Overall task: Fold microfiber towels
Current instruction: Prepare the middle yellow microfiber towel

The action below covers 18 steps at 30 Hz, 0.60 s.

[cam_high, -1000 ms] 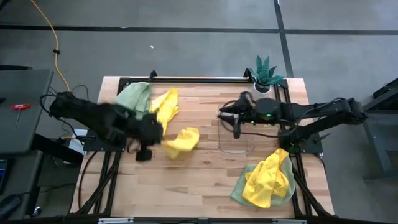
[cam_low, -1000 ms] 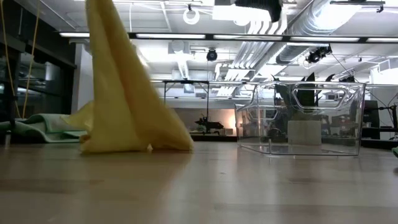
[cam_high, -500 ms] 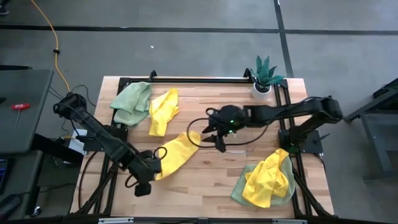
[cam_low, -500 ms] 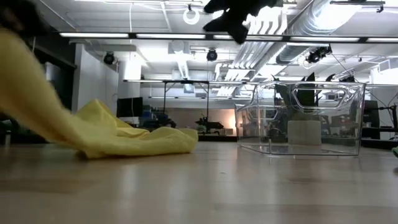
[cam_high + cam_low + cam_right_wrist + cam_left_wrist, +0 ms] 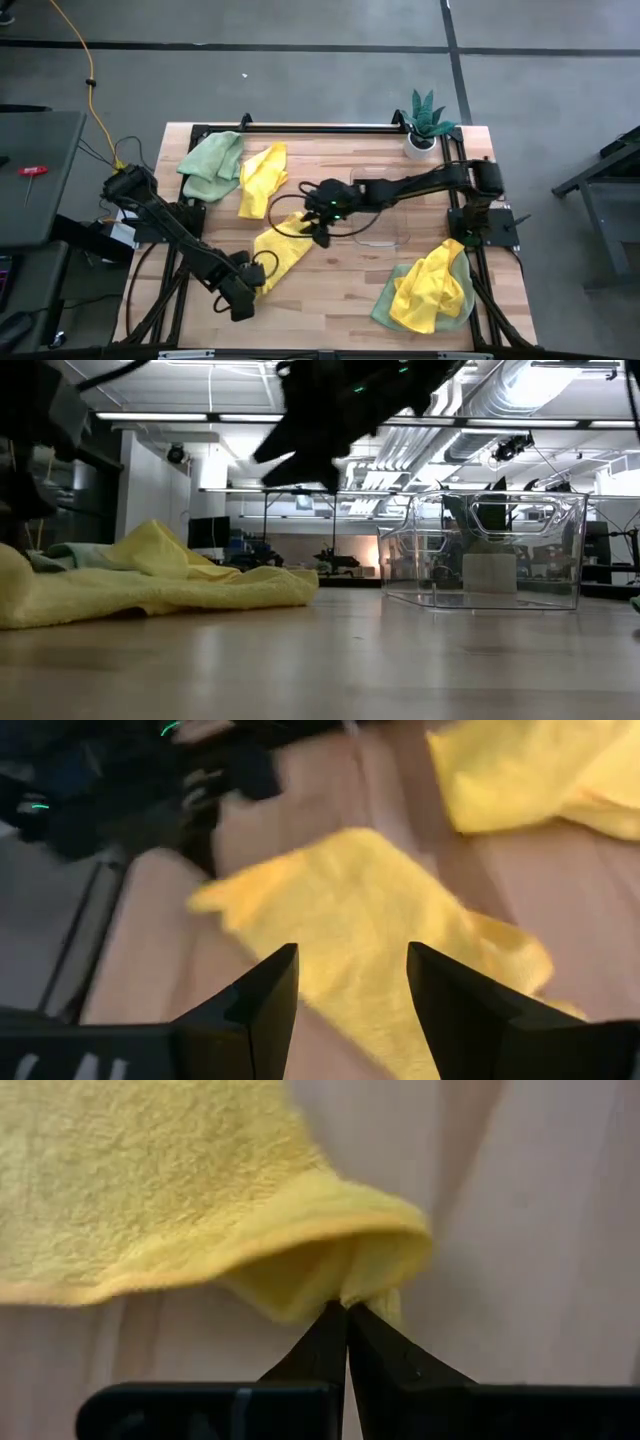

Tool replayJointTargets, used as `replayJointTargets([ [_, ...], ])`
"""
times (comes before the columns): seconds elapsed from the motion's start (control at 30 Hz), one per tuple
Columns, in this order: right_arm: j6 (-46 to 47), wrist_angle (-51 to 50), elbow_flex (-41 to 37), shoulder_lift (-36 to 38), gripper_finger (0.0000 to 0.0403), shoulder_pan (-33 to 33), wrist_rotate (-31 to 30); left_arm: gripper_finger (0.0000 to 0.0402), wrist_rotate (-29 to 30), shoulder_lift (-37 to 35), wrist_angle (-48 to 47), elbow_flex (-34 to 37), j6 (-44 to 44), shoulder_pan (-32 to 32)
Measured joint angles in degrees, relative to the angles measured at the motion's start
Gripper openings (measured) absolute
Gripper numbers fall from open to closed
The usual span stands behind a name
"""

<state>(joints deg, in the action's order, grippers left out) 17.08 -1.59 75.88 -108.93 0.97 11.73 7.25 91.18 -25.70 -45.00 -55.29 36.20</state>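
A yellow microfiber towel [image 5: 278,250] lies stretched out on the table's middle left, also seen low in the low view [image 5: 150,585]. My left gripper [image 5: 243,295] is shut on its near end. My right gripper [image 5: 318,226] hangs open above the towel's far end [image 5: 350,920], its fingers clear of the cloth [image 5: 320,445]. A sage green towel [image 5: 212,165] and another yellow towel [image 5: 262,175] lie crumpled at the far left. My left gripper pinches a bunched corner [image 5: 368,1288] at the yellow towel's near end between its two fingers. The fingers come from above, pointing steeply down. The hemmed edge curls over beside them, and the rest of the towel lies on the table.
A clear plastic box [image 5: 385,228] stands right of the middle [image 5: 490,550]. A heap of yellow and green towels [image 5: 432,290] sits at the near right. A small potted plant [image 5: 425,120] stands at the far right corner. Bare wood lies in the near middle.
My left gripper has gone down and toward the table's near edge, dragging the yellow towel. The towel, which hung in a tall peak, now lies stretched low on the table. My right gripper has swung toward the table's left and down over the towel's far end.
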Motion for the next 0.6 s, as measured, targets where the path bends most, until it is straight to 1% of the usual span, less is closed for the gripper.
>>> replayJointTargets([
  [0.03, -0.12, 0.83, 1.7, -1.87, 0.0181, 0.06, -0.68, 0.0, 0.14, 0.0, -1.34, 0.74, 0.35, -0.15],
  [0.1, -0.83, -2.04, 4.68, -5.13, 0.0181, 0.15, -0.96, 0.0, 0.14, 1.74, 0.38, 0.87, 1.15, -0.15],
  [0.17, -1.07, -1.91, 9.0, -9.63, 0.0181, 0.19, -1.64, 0.0, 0.4, 1.53, 1.6, 1.47, 2.32, -0.08],
  [0.23, -1.91, -6.42, 12.31, -12.66, 0.0181, 0.15, -2.61, 0.0, 0.78, 2.27, 2.23, 1.61, 3.59, 0.43],
  [0.3, -3.04, -6.76, 16.47, -16.5, 0.0181, 0.0, -3.92, 0.0, 2.3, 1.54, 2.23, 1.73, 4.6, 0.69],
  [0.37, -4.9, -11.89, 20.1, -19.25, 0.0181, -0.06, -5.08, 0.0, 3.34, 1.42, 2.14, 2.02, 5.48, 1.38],
  [0.4, -5.76, -11.8, 22.22, -21.1, 0.0181, -0.07, -5.57, 0.0, 3.43, 1.33, 2.29, 2.43, 5.94, 1.38],
  [0.47, -8.16, -15.78, 25.2, -23.31, 0.0181, 0.03, -5.89, 0.0, 3.75, 0.92, 3.36, 3.19, 5.53, 1.96],
  [0.53, -10.22, -17.1, 28.74, -26.01, 0.0181, 0.09, -6.92, 0.0, 3.71, 0.39, 4.11, 4.14, 4.82, 2.12],
  [0.6, -12.23, -21.6, 30.84, -27.44, 0.0181, 0.48, -7.71, 0.0, 3.45, 0.33, 4.82, 4.62, 3.46, 2.56],
])
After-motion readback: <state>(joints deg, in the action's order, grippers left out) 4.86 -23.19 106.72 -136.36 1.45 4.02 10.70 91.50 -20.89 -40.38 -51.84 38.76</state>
